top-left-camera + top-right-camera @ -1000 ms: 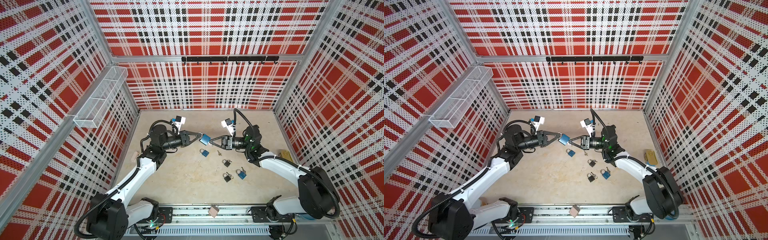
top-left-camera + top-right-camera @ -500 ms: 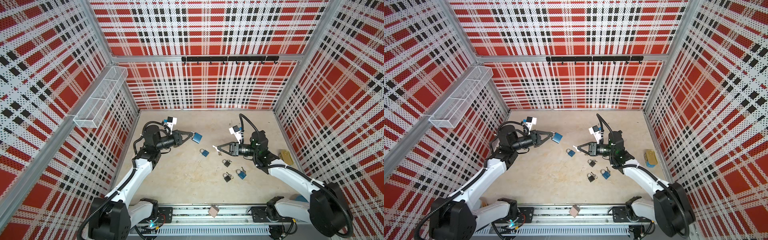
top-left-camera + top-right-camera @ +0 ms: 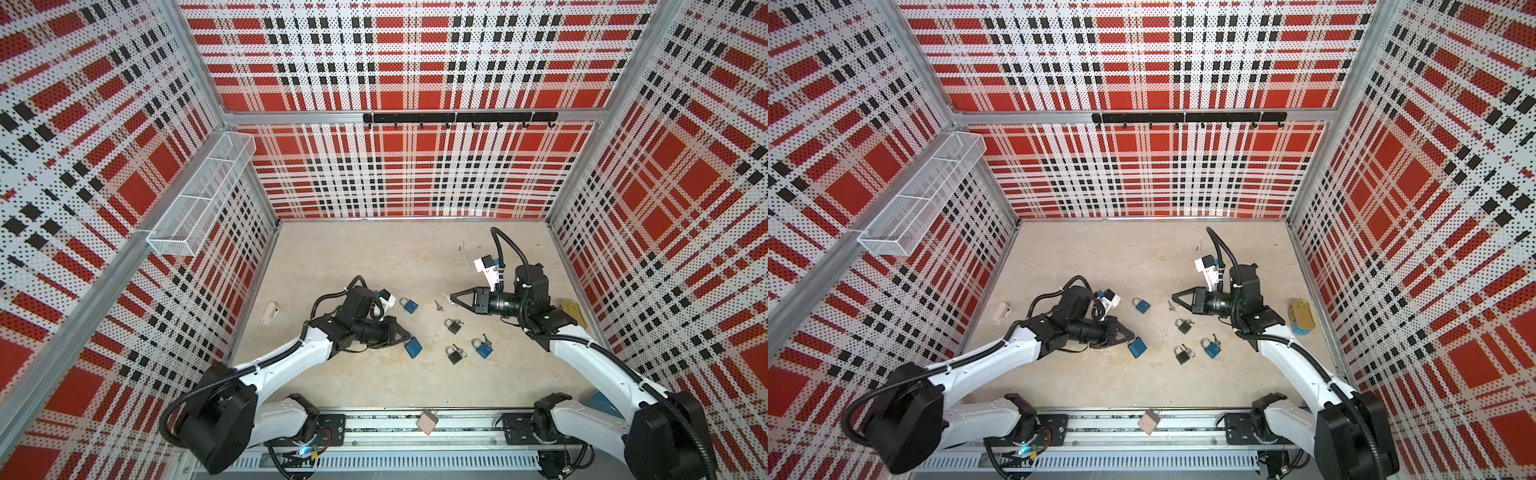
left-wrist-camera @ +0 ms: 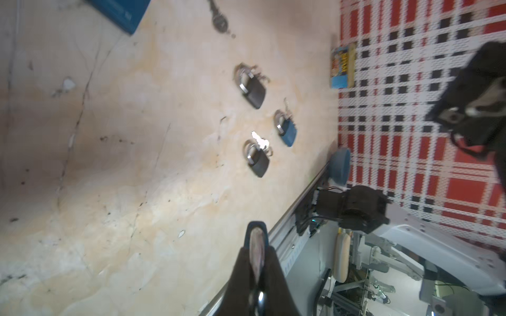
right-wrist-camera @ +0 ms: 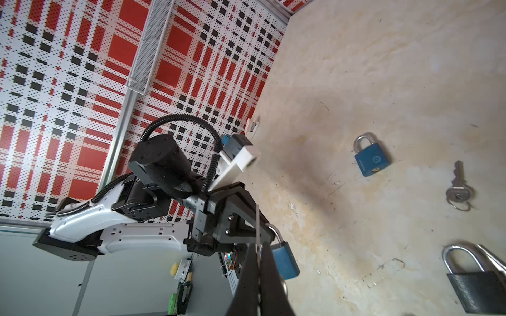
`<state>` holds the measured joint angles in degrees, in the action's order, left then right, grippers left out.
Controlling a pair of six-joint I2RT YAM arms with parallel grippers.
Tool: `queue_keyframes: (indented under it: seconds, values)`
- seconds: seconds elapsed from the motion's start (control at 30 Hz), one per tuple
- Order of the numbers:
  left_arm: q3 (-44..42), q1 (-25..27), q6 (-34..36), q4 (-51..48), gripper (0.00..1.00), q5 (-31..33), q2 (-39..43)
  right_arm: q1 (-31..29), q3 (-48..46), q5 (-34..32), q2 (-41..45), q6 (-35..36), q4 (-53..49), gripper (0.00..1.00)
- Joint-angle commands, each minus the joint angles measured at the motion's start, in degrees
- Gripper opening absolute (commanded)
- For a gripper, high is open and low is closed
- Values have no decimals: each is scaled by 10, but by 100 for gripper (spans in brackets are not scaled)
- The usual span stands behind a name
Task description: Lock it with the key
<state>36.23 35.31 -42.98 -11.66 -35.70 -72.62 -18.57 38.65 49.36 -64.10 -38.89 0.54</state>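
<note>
My left gripper is shut on the shackle of a blue padlock, low over the floor, left of middle in both top views. The left wrist view shows that padlock edge-on between the shut fingers. In the right wrist view it hangs from the left jaws. My right gripper is shut on a small silver key, off to the right and apart from the padlock. The key's thin blade sticks out of the shut right gripper.
On the floor between the arms lie a second blue padlock, a loose key, two black padlocks and a blue one with keys. A yellow tin sits by the right wall, a beige piece by the left.
The two grippers, close together at the middle a second ago, have drawn apart. The left one carried the blue padlock nearer and lower; the right one pulled back right with the key.
</note>
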Motion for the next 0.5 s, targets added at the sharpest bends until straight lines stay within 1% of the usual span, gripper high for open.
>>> queue_keyframes:
  seconds: [0.0, 0.07, 0.23, 0.37, 0.47]
  values:
    - [9, 17, 16, 40, 0, 34, -34, -4, 2, -24, -8, 52, -37, 0]
    - [15, 17, 25, 43, 0, 42, -64, -14, 5, -39, -14, 71, -60, 0]
    - [35, 17, 43, 54, 0, 42, -128, -43, 2, -69, -33, 86, -67, 0]
    - [48, 14, 55, 54, 0, 44, -159, -70, 4, -100, -54, 101, -76, 0]
    - [56, 11, 66, 49, 0, 45, -174, -81, -3, -109, -74, 93, -57, 0]
